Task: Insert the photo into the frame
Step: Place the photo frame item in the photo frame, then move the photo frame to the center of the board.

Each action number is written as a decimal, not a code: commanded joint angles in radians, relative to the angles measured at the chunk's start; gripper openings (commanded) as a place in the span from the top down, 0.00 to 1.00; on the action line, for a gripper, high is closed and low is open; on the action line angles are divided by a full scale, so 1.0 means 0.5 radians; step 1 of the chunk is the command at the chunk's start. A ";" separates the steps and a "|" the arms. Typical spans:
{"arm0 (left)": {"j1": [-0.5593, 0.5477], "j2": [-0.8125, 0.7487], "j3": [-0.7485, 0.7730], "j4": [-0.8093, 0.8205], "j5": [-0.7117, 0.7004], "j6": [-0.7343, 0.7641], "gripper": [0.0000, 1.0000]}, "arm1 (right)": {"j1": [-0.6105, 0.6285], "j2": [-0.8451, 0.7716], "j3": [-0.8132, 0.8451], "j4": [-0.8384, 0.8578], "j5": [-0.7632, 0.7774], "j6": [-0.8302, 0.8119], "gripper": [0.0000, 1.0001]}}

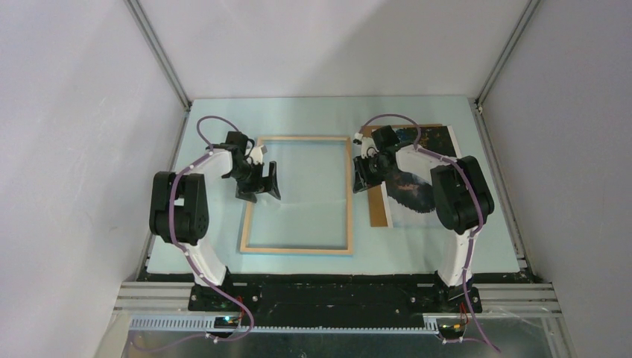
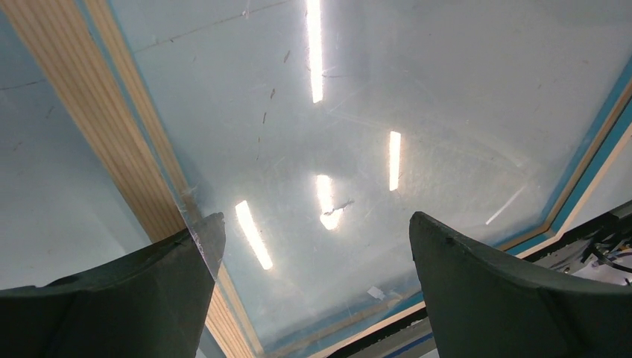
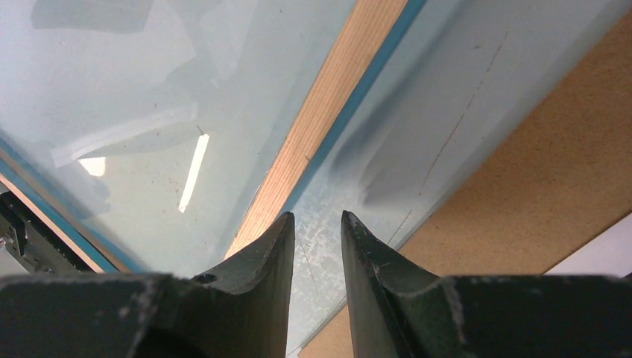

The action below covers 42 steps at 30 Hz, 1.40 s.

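The frame [image 1: 296, 248] lies flat mid-table, pale wood face up, with its pane [image 2: 417, 104] reflecting the ceiling lights. My left gripper [image 1: 261, 191] hovers over the frame's left rail [image 2: 97, 112]. Its jaws [image 2: 313, 231] are wide open and hold nothing. A clear pane corner shows in front of its left finger [image 2: 112, 298]. The photo [image 1: 417, 186], dark mountains and a white waterfall, lies face up at the right, partly under my right arm. My right gripper [image 1: 364, 179] points down just outside the frame's right rail [image 3: 328, 112]. Its jaws [image 3: 317, 216] stand narrowly apart with nothing between them.
A plain brown backing board [image 1: 378, 205] lies under the photo's left side, and the right wrist view shows it [image 3: 536, 179] close beside my right fingers. The pale green mat [image 1: 186, 224] ends at metal rails on both sides and at the grey enclosure walls.
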 commanded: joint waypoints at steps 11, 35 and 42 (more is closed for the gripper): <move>0.009 -0.104 0.027 -0.065 -0.081 0.085 0.00 | 0.060 -0.030 0.156 -0.010 -0.061 -0.008 0.64; 0.001 -0.112 0.018 -0.060 -0.004 0.065 0.00 | 0.153 0.216 0.260 -0.093 0.090 0.082 0.60; -0.009 -0.091 0.027 -0.060 0.039 0.068 0.00 | 0.099 0.224 0.258 -0.105 0.089 0.098 0.73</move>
